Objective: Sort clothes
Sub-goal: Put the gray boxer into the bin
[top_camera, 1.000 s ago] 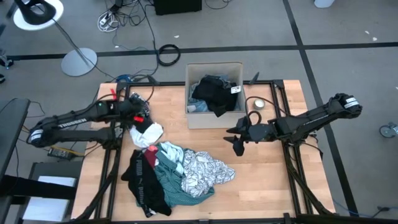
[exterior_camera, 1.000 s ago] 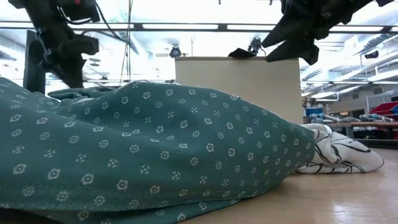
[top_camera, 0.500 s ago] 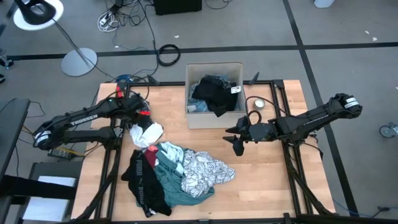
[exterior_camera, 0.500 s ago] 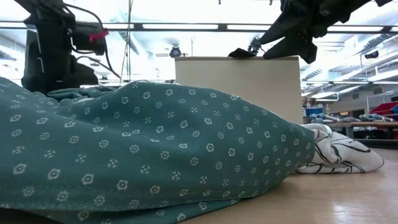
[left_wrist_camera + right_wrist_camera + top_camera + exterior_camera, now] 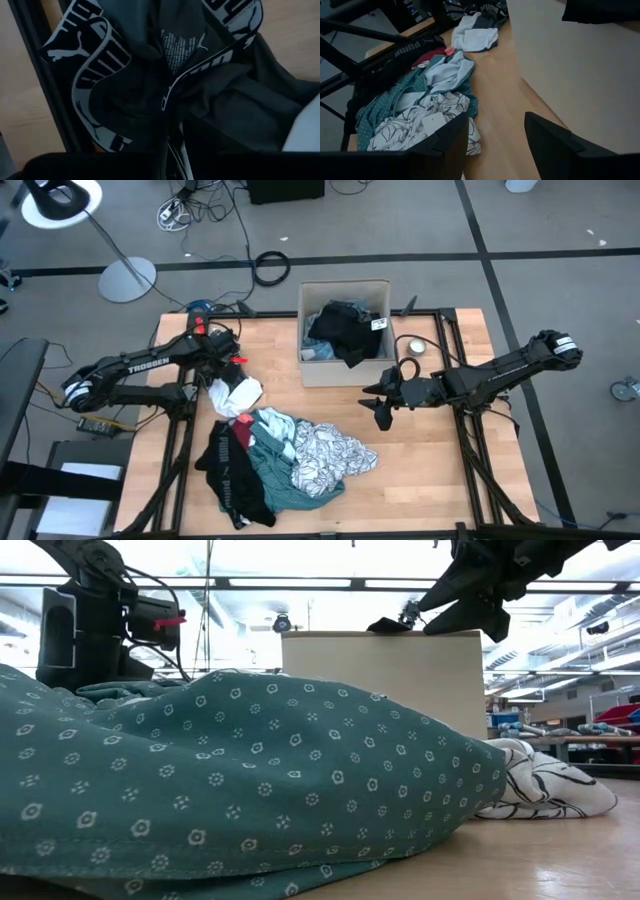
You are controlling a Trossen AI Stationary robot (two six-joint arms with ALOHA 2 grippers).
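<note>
A pile of clothes (image 5: 285,460) lies on the table's near left. It holds a teal shirt (image 5: 290,488), a black-and-white patterned piece (image 5: 338,455), a light blue piece (image 5: 272,425) and a black Puma piece (image 5: 230,475). A white and black piece (image 5: 238,392) lies just beyond the pile. My left gripper (image 5: 222,367) is over its far edge, and a black garment with a Puma waistband (image 5: 150,100) fills the left wrist view. My right gripper (image 5: 380,415) is open and empty above the table, right of the pile and in front of the box.
A tan cardboard box (image 5: 345,372) at the table's far middle holds dark clothes (image 5: 345,335). A small round tin (image 5: 415,347) sits to its right. Bare wood (image 5: 420,470) lies at the near right. In the low view the teal shirt (image 5: 250,770) fills the foreground.
My left arm's wrist has turned and its forearm has swung a little toward the table's far edge, while the gripper stays over the white and black piece. The clothes lie as before.
</note>
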